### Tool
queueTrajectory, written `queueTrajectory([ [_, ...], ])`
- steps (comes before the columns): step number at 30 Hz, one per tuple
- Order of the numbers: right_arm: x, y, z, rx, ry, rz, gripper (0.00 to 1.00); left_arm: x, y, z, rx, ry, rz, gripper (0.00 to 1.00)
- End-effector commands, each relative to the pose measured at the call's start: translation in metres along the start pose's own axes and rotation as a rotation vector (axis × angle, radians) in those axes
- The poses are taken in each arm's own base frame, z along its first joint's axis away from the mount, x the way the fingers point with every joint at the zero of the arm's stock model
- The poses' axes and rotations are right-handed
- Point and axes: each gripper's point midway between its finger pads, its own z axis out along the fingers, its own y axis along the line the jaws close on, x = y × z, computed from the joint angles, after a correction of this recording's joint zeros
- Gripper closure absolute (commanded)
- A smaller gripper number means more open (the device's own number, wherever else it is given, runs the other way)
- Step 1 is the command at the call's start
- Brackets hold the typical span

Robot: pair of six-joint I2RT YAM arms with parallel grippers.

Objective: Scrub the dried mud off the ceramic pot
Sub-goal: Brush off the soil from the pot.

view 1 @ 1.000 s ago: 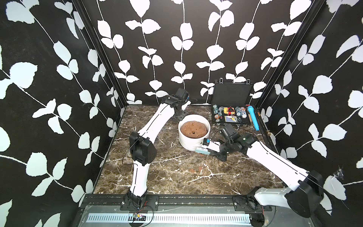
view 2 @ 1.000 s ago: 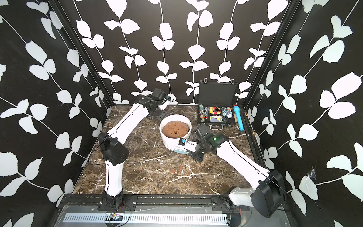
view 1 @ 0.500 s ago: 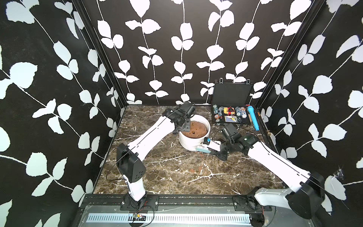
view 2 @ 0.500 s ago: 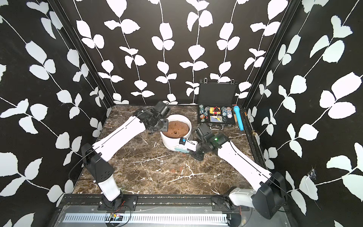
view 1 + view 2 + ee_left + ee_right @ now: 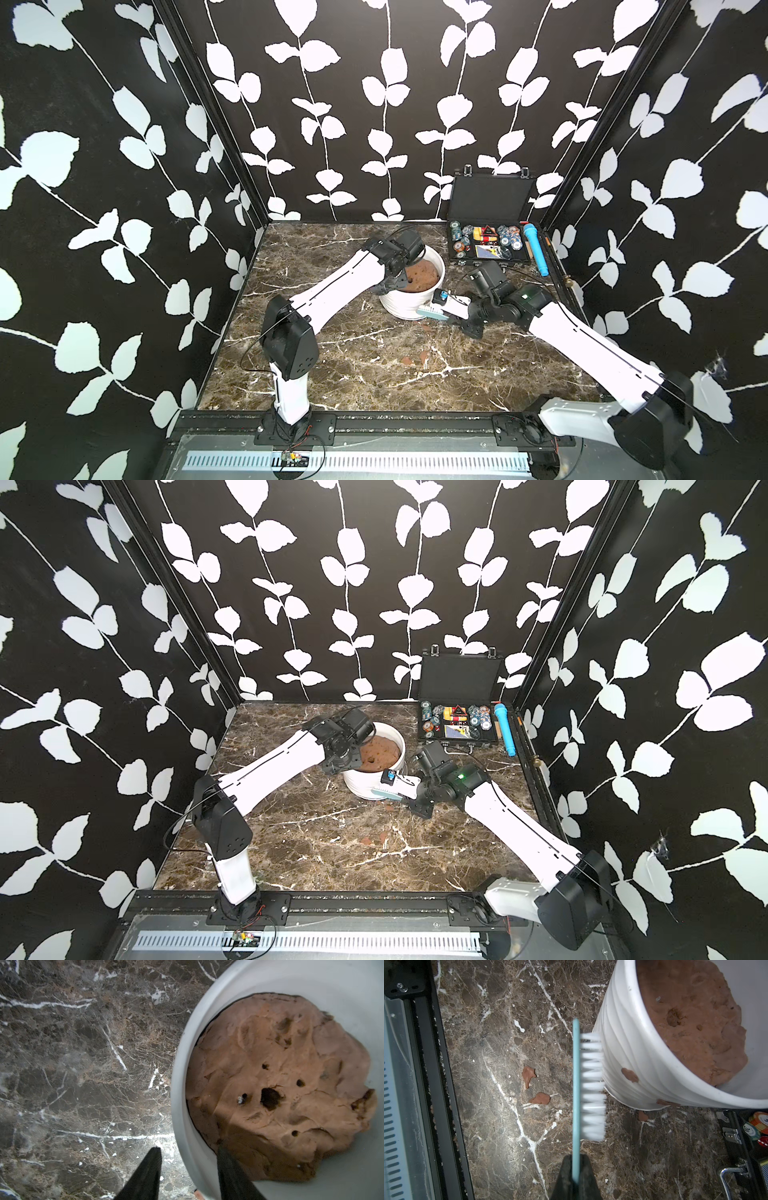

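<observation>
Swinging round from behind the ceramic pot (image 5: 405, 305), the left arm now leans over its left rim, with its elbow lower and nearer the lower left of the frame than a second ago; the right arm has hardly shifted. The pot (image 5: 365, 785) stands upright near the centre of the frame in both top views, on the marble table (image 5: 374, 374); a domed brown mass (image 5: 422, 274) fills it. The left gripper (image 5: 188, 1148) sits astride the rim with its jaws spread; one finger is outside over the table and the other inside over the brown mass; a strip of table shows between the outer finger and the rim, so nothing is pinched. The right gripper (image 5: 576, 1159) is pressed together on the handle of a teal brush (image 5: 576, 1084); the white bristles (image 5: 592, 1084) touch the pot's ribbed wall; in a top view the brush (image 5: 432, 311) lies at the pot's lower right. Dried mud (image 5: 629, 1075) clings as a reddish blotch to the wall just beside the bristles; a second smear sits at the pot's base; loose flakes (image 5: 424, 356) lie on the table, below the pot in the frame. A black case of chips (image 5: 486, 241) lies open right of centre, above the pot; a blue cylinder (image 5: 536, 249) lies just beside it.
</observation>
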Motion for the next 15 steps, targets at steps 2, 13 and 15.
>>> queueTrajectory([
  [2,-0.002,-0.003,-0.004,0.023,-0.018,0.006,1.00,0.008,-0.004,0.005,0.022,0.018,-0.024,0.63],
  [13,-0.002,0.003,-0.005,0.011,-0.042,0.011,1.00,0.006,-0.003,0.016,-0.018,0.018,0.026,0.84],
  [15,-0.004,0.004,-0.006,0.008,-0.055,0.007,1.00,0.002,0.000,0.017,-0.029,0.011,0.036,0.86],
])
